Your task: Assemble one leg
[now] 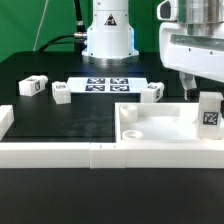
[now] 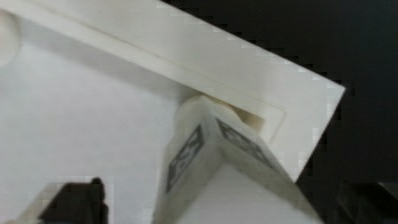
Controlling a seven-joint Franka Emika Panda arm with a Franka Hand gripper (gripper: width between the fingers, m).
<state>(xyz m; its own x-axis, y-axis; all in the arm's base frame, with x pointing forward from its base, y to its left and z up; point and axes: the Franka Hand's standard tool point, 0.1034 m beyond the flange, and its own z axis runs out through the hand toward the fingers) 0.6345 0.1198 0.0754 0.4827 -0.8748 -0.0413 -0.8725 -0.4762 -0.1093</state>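
Observation:
The leg (image 1: 210,112) stands upright at the corner of the white tabletop panel (image 1: 160,128) on the exterior view's right, its tag facing the camera. In the wrist view this leg (image 2: 217,150) rises from the corner hole of the panel (image 2: 89,110). My gripper (image 1: 197,88) hangs just above it, open. In the wrist view the gripper (image 2: 222,208) straddles the leg, and one dark fingertip (image 2: 71,203) stands clear of the leg's side. Nothing is held.
Three more legs lie on the black table: one (image 1: 33,86) and another (image 1: 61,93) at the left, a third (image 1: 152,93) near the middle. The marker board (image 1: 105,84) lies before the robot base. A white wall (image 1: 60,152) runs along the front.

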